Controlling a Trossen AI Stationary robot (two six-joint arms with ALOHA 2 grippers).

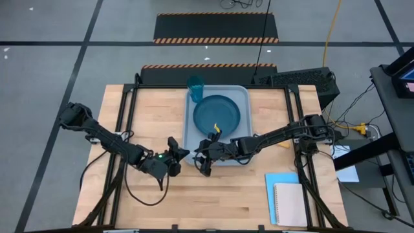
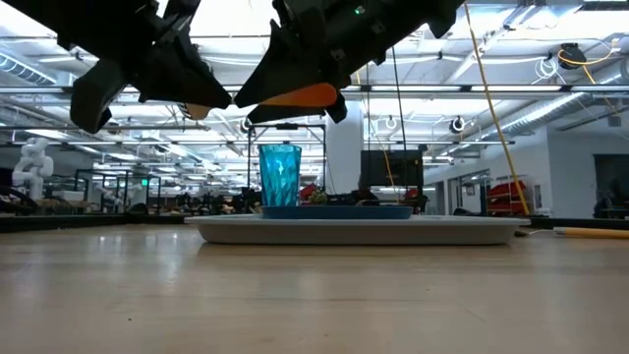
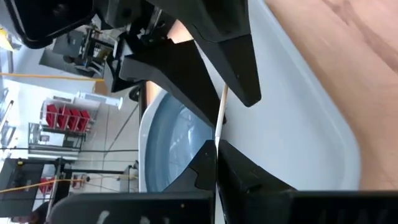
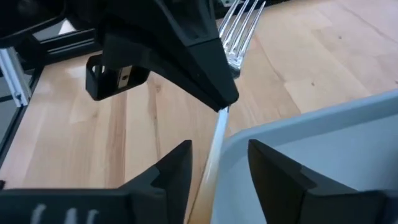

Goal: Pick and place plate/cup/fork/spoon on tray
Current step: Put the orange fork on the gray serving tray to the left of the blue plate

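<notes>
A pale wooden table [image 1: 213, 194] with visible plank grain carries a light grey-blue plastic tray [image 1: 189, 126] with rounded corners and a raised rim, set toward the far middle. A round, shallow, dark blue plate [image 1: 217, 111] lies inside the tray and fills most of it. A ribbed, translucent teal cup [image 1: 195, 85] stands upright at the tray's far left corner. The right gripper [image 1: 207, 157] reaches in low from the right side, its dark arm stretched across the tray's near edge, and hangs above the tray's near left corner. Its fingers are partly open around the fork's slim handle, with the shiny metal tines pointing out past the fingertips over the bare wood; an orange handle end shows near the plate's near rim. The left gripper [image 1: 173, 158] hovers just left of the tray, facing the right gripper, its fingers pinching the fork's slim handle. A light blue paper sheet [image 1: 277, 181] and a beige spiral notebook [image 1: 290, 204] lie at the near right corner.
</notes>
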